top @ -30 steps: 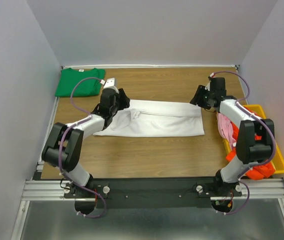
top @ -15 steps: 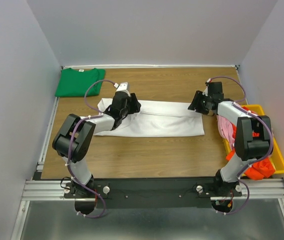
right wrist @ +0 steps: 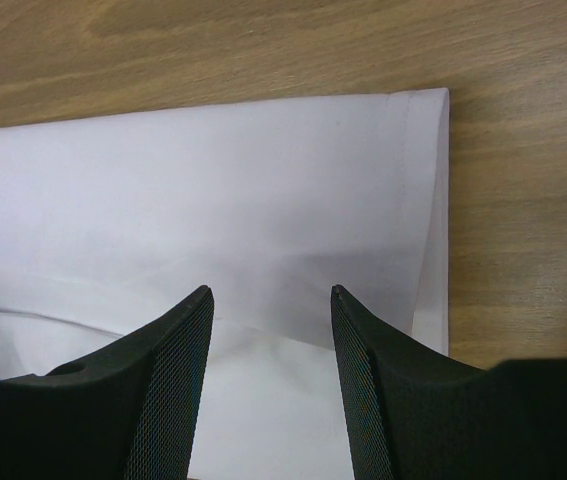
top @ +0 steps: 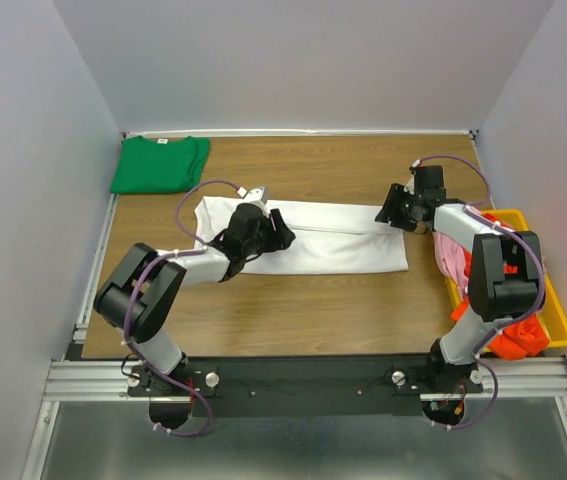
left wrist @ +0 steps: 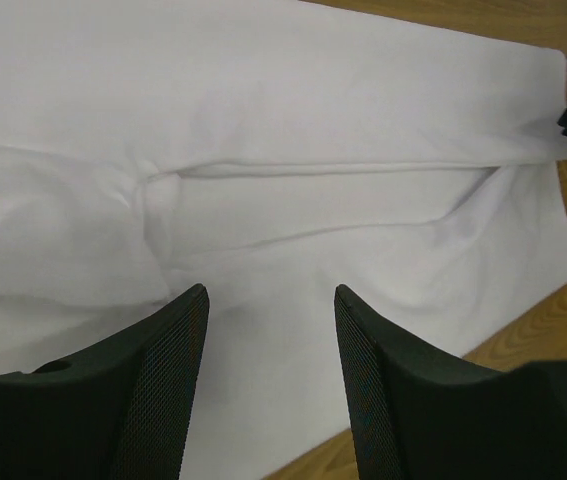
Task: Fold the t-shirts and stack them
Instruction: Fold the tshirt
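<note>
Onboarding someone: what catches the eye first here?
The white t-shirt, folded into a long strip mid-table, with the left gripper open over its left half and the right gripper open at its far-right corner. Then the folded green t-shirt at the far-left corner and the yellow bin at right.

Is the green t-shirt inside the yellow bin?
No, the green t-shirt lies folded at the far left corner of the table; the yellow bin stands at its right edge.

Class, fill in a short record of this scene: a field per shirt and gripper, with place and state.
white t-shirt: partly folded, flat at table centre
green t-shirt: folded, far left corner
pink t-shirt: draped over yellow bin, right side
orange-red t-shirt: in the same bin
left gripper: open, over white t-shirt
right gripper: open, over white t-shirt's right end
</note>
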Controlling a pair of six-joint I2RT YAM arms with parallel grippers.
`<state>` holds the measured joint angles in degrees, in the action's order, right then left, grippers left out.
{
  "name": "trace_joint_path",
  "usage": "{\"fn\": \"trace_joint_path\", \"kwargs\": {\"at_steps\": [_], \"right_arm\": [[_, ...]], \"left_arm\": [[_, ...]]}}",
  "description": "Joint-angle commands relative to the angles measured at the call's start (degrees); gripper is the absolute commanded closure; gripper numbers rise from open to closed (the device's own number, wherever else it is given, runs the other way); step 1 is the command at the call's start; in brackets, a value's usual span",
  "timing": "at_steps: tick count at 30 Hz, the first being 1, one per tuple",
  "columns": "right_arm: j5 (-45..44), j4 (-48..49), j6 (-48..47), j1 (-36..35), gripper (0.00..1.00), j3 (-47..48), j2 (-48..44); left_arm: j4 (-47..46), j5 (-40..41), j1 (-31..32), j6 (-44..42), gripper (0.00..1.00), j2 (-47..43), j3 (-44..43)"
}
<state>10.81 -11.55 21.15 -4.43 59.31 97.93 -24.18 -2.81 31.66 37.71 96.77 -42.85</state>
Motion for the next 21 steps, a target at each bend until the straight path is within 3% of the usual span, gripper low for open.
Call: {"fn": "trace_joint_path", "kwargs": {"at_steps": [1, 5, 8, 13, 21], "right_arm": [[-0.09, 0.92, -0.14, -0.32, 0.42, -0.6, 0.24], [0.0, 0.83, -0.32, -0.23, 0.42, -0.6, 0.59], [0.18, 1.0, -0.32, -0.32, 0.42, -0.51, 0.6], [0.53, 0.83, -0.49, -0.23, 0.42, -0.42, 0.77], [0.44, 0.83, -0.76, -0.23, 0.42, -0.6, 0.51]], "left_arm": [[-2.01, -2.99, 0.77, 2.98, 0.39, -6.41, 1.36], [-0.34, -0.72, 0.68, 1.58, 0.37, -11.95, 1.37], [3.86, 6.13, 0.25, -0.18, 0.33, -12.49, 0.32], [5.9, 12.47, -0.9, -3.17, 0.33, -7.14, -2.59], [5.82, 13.27, -0.9, -2.38, 0.33, -1.24, -4.08]]}}
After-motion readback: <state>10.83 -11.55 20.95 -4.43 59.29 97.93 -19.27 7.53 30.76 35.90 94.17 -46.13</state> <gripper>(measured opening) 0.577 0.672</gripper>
